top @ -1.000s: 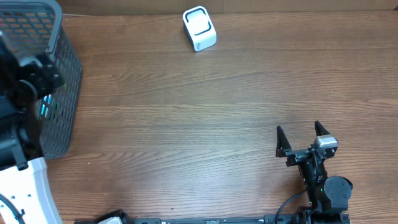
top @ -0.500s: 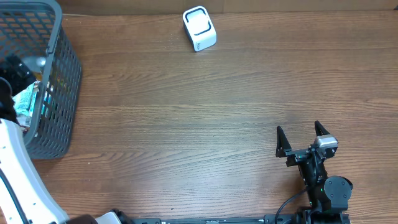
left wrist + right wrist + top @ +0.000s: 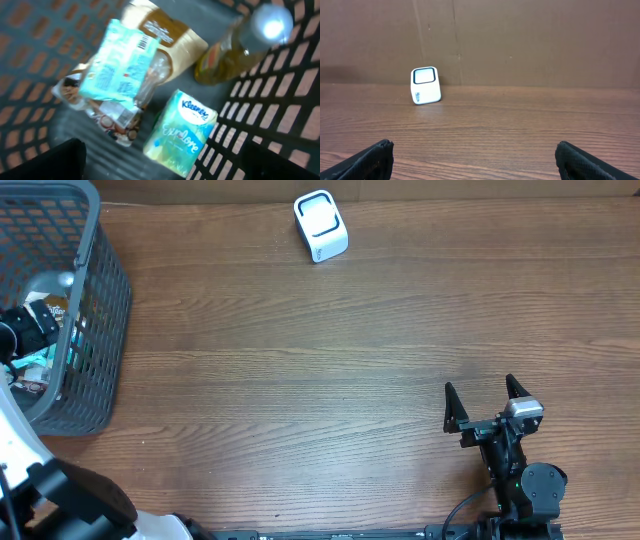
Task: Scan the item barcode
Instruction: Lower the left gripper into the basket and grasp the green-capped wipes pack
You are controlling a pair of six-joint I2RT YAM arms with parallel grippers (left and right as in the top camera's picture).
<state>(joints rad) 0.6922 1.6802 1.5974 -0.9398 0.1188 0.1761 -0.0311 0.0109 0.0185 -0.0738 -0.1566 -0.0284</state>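
Brown wood-grain table (image 3: 300, 360) from overhead, a grey plastic mesh basket (image 3: 105, 300) at its left edge and a small, rounded white scanner (image 3: 320, 226) at the far edge. Left arm (image 3: 28, 330) bent down into the basket. Right arm (image 3: 520, 480) low at the near edge, right fingers (image 3: 449, 408) spread wide, holding nothing, pointed toward the far edge.

From the left wrist: left fingers (image 3: 60, 160) as dark blurs in the bottom corners, set wide apart and gripping nothing, above the basket floor. Beyond them, a pale green tissue pack (image 3: 180, 127) marked "Kleenex". A crinkled teal packet (image 3: 122, 62), barcode at its top corner, atop a brown-and-cream bag (image 3: 175, 40). A bottle (image 3: 225, 60) of amber liquid against the mesh.

From the right wrist: black fingertips (image 3: 367, 161) in both lower corners, bare table between, scanner upright before a brown wall (image 3: 520, 40).
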